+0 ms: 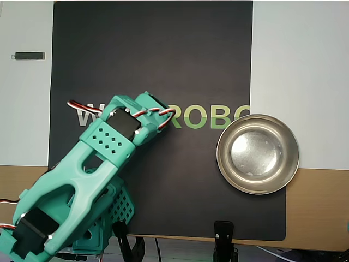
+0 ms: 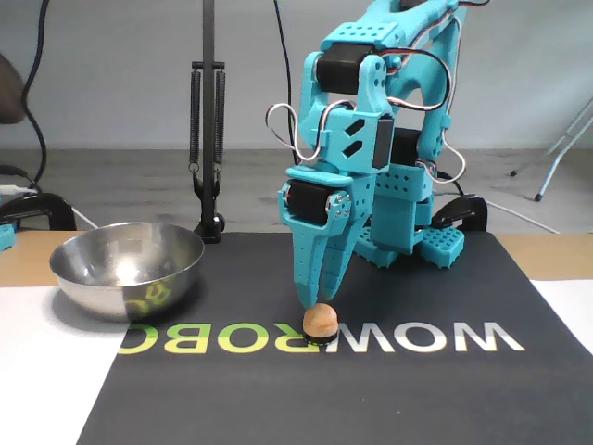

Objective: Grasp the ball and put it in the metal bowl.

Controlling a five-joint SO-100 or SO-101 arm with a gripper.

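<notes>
The mat (image 1: 163,49) is covering the middle of the table in the overhead view, dark and wide, giving the work a plain ground; on it pale and green letters are reading "WOWROBO" whole in the fixed view, upside down there, while from above the arm is hiding the middle letters and the bowl is cutting off the last. The arm (image 1: 82,180) is reaching from the lower left of the overhead frame toward the centre, bent over so that its tool is pointing straight down at the lettering. The bowl (image 1: 258,154) is sitting at the right edge of the mat in the overhead view, at lower left in the fixed view (image 2: 127,267), empty and well apart from the arm, likely so as to keep the drop-off clear of the pick-up spot. The gripper (image 2: 318,301) is hanging at the centre of the fixed view with its tips drawn close together just above the ball (image 2: 320,321), appearing to touch its top; whether they are pinching it or only resting on it cannot be told. The ball is lying on the mat among the letters, on a small dark base, hidden from above by the arm. A small dark stick (image 1: 28,55) is lying at upper left on the white table, unread.
</notes>
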